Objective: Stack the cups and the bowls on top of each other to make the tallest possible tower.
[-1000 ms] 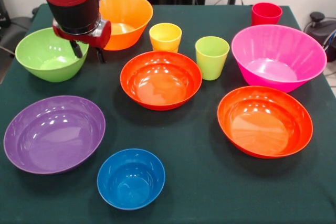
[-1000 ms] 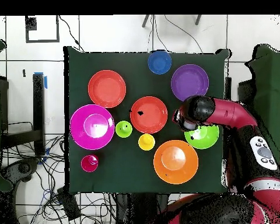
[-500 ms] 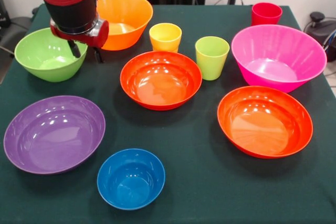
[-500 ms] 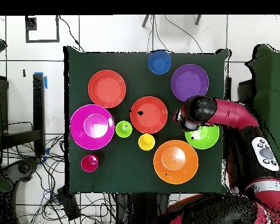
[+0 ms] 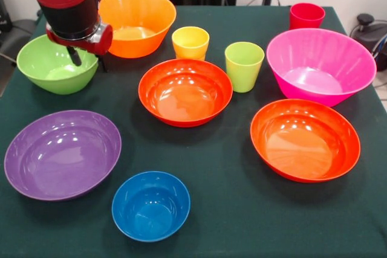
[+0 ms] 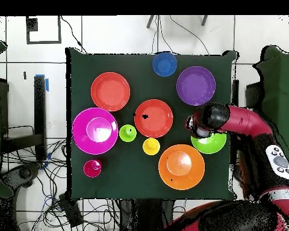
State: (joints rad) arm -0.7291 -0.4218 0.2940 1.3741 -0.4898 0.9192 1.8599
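On the green tablecloth (image 5: 230, 209), seven bowls (image 5: 185, 91) and three cups (image 5: 243, 64) are sitting separately, nothing stacked. The gripper (image 5: 86, 60) is hovering over the lime-green bowl (image 5: 51, 64) rim, fingers apart, holding nothing.

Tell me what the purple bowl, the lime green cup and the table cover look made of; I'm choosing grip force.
Purple bowl: apparently hard plastic, glossy, with bright light spots across its inside. Lime green cup: likely the same plastic, smooth, with a softer sheen on its wall. Table cover: seemingly dark green cloth, matt, with no reflections.
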